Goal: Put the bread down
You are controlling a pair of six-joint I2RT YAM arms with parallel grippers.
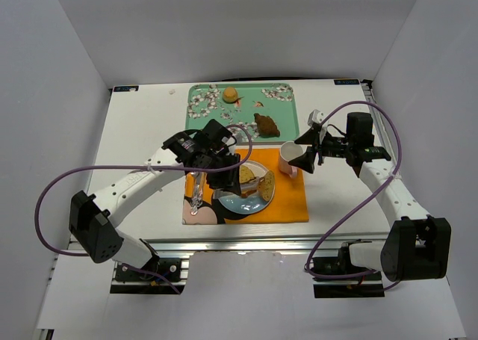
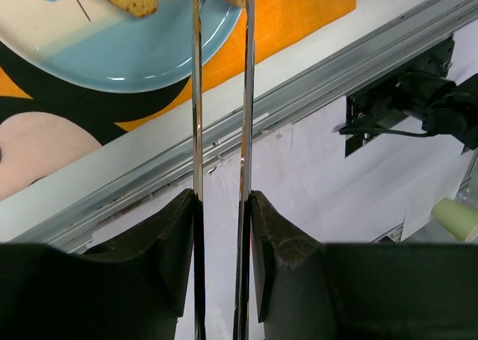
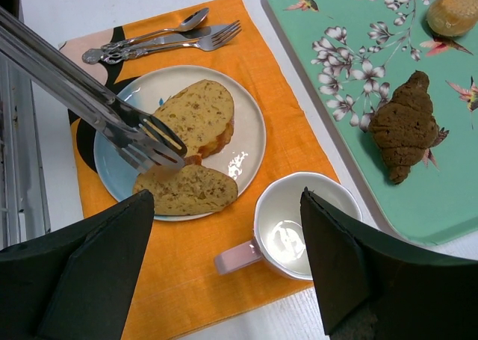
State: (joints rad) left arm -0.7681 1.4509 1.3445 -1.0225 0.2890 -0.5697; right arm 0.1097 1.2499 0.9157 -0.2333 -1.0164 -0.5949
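Two bread slices lie on a white and blue plate (image 3: 250, 134). The broad slice (image 3: 198, 114) sits in the middle and the smaller, narrower slice (image 3: 190, 190) at the right rim. In the top view the plate (image 1: 240, 202) is on the orange mat. My left gripper (image 1: 218, 174) (image 2: 222, 205) is shut on metal tongs (image 2: 245, 93). The tong tips (image 3: 146, 140) hover slightly apart over the plate between the two slices, and I cannot tell whether they touch the bread. My right gripper (image 1: 305, 155) (image 3: 227, 193) is open and empty, above the mat beside the cup.
A white cup with a pink handle (image 3: 299, 224) stands on the orange mat (image 3: 291, 146) right of the plate. A spoon, knife and fork (image 3: 164, 35) lie left of it. A teal tray (image 3: 351, 26) behind holds a brown pastry (image 3: 403, 127) and a round bun (image 3: 452, 11).
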